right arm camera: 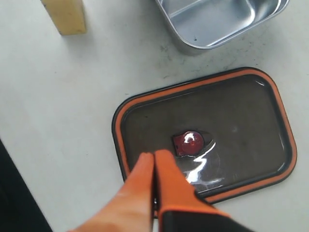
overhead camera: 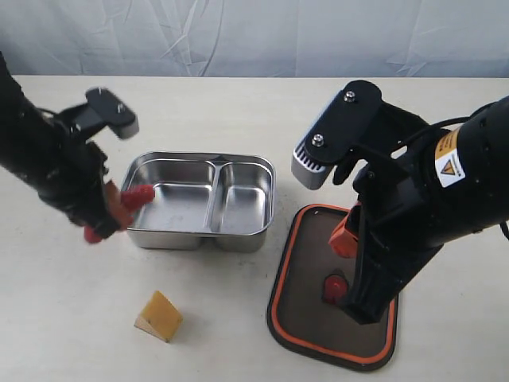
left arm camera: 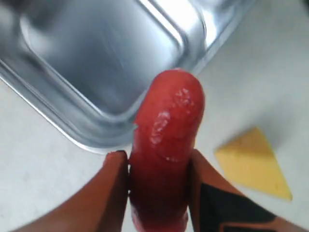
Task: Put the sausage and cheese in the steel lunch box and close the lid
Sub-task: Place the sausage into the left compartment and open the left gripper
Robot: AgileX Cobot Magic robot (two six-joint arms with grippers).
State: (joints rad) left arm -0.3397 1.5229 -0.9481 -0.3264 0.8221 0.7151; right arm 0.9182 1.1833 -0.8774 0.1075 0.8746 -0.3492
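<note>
The left gripper is clamped on the sausage, its 2 orange fingers pressing the sides of the sausage; the free red end points toward the steel lunch box and hangs at the box's left rim, beside the larger of its 2 compartments; the sausage is off the table and outside the box. The cheese lies on the table in front of the box, well apart from it. The lid lies flat on the table just right of the box, orange rim seal showing, its centre valve facing up. The right gripper has its jaws pressed together with nothing between them; it hangs over the lid close to the valve; it does not touch the lid.
</note>
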